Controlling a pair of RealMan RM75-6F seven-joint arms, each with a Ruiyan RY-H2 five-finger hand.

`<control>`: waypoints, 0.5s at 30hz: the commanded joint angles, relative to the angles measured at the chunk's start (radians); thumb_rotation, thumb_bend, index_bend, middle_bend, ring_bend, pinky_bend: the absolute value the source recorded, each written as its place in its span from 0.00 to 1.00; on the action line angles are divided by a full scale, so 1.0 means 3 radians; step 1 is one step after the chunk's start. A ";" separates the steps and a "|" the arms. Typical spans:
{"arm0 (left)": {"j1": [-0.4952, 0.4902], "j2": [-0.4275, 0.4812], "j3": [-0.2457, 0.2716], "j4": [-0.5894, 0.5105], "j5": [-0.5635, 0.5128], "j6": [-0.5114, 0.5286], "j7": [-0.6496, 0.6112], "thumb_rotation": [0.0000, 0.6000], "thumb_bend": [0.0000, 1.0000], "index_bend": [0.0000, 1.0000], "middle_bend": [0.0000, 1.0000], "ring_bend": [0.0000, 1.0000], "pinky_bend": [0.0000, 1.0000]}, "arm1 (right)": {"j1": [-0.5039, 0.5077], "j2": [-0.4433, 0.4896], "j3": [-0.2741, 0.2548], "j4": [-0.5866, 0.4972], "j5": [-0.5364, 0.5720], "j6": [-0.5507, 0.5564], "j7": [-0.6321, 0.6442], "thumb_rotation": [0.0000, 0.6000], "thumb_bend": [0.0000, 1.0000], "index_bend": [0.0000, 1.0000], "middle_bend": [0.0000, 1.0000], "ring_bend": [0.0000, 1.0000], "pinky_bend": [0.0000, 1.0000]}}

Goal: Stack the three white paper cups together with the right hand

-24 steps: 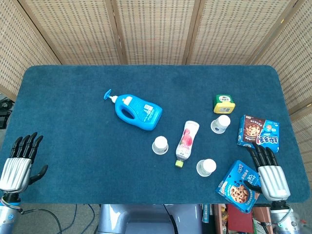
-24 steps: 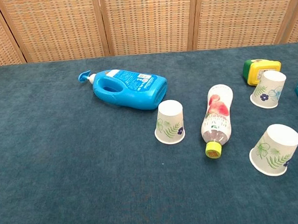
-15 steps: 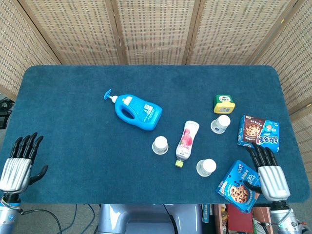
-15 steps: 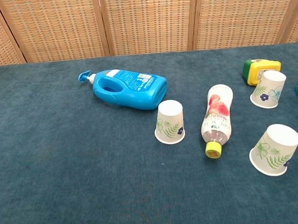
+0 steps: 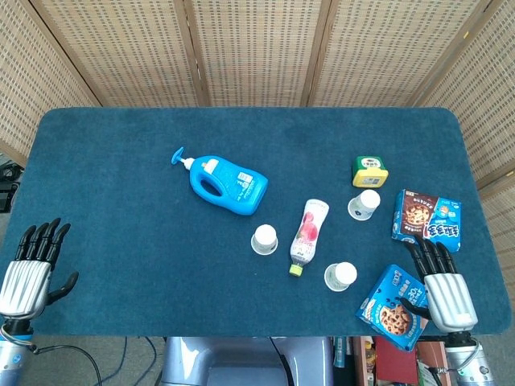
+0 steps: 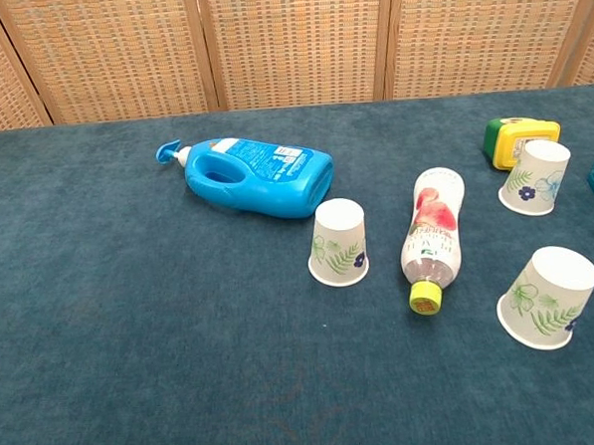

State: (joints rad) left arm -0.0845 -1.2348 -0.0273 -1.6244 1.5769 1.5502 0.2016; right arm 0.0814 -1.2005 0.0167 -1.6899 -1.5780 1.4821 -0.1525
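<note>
The right hand [image 5: 445, 288] hovers level over the near right table edge, fingers straight and slightly apart, holding nothing, beside a blue cookie box [image 5: 393, 305]. The left hand [image 5: 28, 269] hovers likewise at the near left corner, empty. Nothing is stacked yet, by my reading: all three cups stand upside down and apart, the near cup [image 6: 548, 297] closest to the right hand, the far cup [image 6: 534, 177] by a yellow-green tin [image 6: 517, 137], the middle cup [image 6: 338, 242] left of a lying bottle [image 6: 435, 236]. All three stackings remain. Nothing has visibly moved since the earlier frames.
</note>
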 commanded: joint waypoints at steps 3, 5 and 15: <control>0.0010 0.0002 0.0000 -0.0018 0.0010 0.0024 0.0010 1.00 0.32 0.00 0.00 0.00 0.00 | 0.0001 0.0001 0.0002 0.0004 -0.0005 0.0002 0.0017 1.00 0.13 0.04 0.00 0.00 0.00; 0.0009 0.0000 -0.0002 -0.0018 0.0006 0.0020 0.0014 1.00 0.32 0.00 0.00 0.00 0.00 | 0.0006 -0.0005 0.0014 0.0011 -0.0014 0.0014 0.0029 1.00 0.13 0.07 0.00 0.00 0.00; 0.0005 -0.0011 -0.0003 -0.0009 -0.0003 0.0005 0.0025 1.00 0.32 0.00 0.00 0.00 0.00 | 0.0242 -0.0015 0.0257 -0.0016 0.0113 -0.0181 0.0104 1.00 0.13 0.17 0.00 0.00 0.00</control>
State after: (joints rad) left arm -0.0830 -1.2380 -0.0281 -1.6271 1.5760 1.5517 0.2093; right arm 0.1331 -1.2077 0.0738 -1.6917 -1.5575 1.4478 -0.1171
